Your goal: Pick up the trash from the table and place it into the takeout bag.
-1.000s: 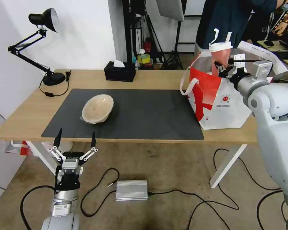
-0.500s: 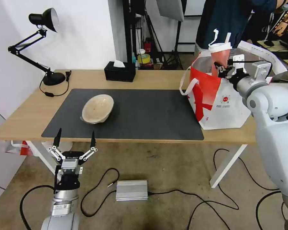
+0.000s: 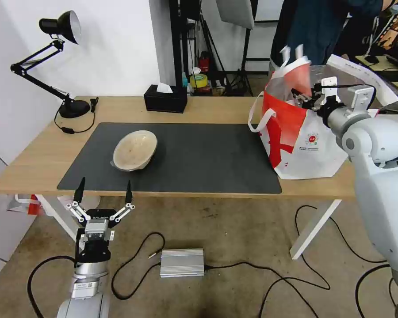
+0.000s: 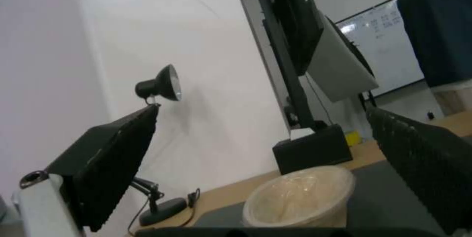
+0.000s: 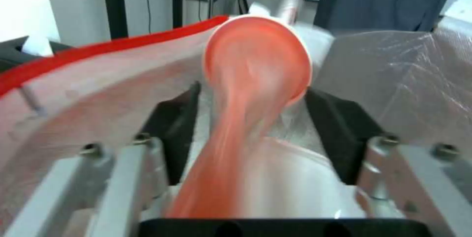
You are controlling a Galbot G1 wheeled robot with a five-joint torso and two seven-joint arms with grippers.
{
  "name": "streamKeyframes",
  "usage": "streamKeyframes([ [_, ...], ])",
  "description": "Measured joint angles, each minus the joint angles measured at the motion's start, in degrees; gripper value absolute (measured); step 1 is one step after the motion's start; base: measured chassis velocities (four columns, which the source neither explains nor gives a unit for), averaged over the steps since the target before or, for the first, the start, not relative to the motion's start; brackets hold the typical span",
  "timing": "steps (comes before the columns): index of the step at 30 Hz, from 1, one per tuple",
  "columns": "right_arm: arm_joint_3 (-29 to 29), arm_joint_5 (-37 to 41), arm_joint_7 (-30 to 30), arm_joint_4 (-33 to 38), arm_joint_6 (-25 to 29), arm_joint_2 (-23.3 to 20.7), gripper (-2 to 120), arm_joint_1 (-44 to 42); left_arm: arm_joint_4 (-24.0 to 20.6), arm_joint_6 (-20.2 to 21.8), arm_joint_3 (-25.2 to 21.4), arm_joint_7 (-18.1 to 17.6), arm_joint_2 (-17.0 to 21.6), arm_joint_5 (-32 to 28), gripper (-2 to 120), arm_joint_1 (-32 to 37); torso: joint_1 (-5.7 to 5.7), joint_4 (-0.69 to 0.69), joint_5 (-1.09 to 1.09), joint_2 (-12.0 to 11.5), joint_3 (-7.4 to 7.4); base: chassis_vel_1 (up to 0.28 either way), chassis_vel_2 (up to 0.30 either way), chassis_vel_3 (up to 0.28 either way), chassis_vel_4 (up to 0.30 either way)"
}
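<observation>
1. Head view: right tool (image 3: 301,98) over the boxy white-and-red takeout bag (image 3: 303,141) on the tabletop (image 3: 208,110).
2. Fingers spread — tall red drink cup (image 3: 298,77), blurred and tilted, sits between them.
3. Left tool (image 3: 104,194) wide open, empty, in front of the tabletop edge.

You count one red drink cup (image 3: 299,76), one beige plastic bowl (image 3: 135,150), one takeout bag (image 3: 303,137), one counter (image 3: 40,163), one dark mat (image 3: 199,154), one tissue box (image 3: 165,100), one desk lamp (image 3: 59,26), two tools: left tool (image 3: 104,191), right tool (image 3: 306,96).

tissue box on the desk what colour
Black tissue box, clearest in the head view.
</observation>
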Motion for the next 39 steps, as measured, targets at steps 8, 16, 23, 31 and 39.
streamKeyframes([
  [8,0.18,0.24,0.32,0.69,0.72,-0.48,85,-0.58,-0.43,-0.05,0.19,0.05,0.0,0.13,100,0.44,0.0,0.0,-0.01,0.0,-0.01,0.0,0.0,0.0,0.0],
  [16,0.32,0.29,0.37,1.16,1.22,-0.68,100,-0.96,-0.82,-0.14,0.23,0.09,0.0,0.21,100,0.82,0.0,0.0,-0.01,0.0,-0.01,0.0,0.0,0.0,0.0],
  [23,0.6,0.42,0.34,1.86,1.6,-0.86,100,-1.41,-0.96,-0.2,0.28,0.12,0.0,0.33,100,0.95,0.0,0.0,-0.01,0.01,-0.01,0.0,0.0,0.0,0.0],
  [31,1.14,0.59,0.36,3.42,3.82,-0.98,100,-2.73,-0.96,-0.28,0.38,0.15,0.0,0.48,100,0.96,-0.01,0.0,-0.02,0.01,-0.01,0.0,0.0,0.0,0.0],
  [39,1.14,0.58,1.34,5.64,8.9,-1.0,100,-4.01,-0.99,-0.29,0.41,0.17,0.0,0.53,100,0.99,-0.01,0.0,-0.01,0.02,-0.01,0.0,0.0,0.0,0.0],
])
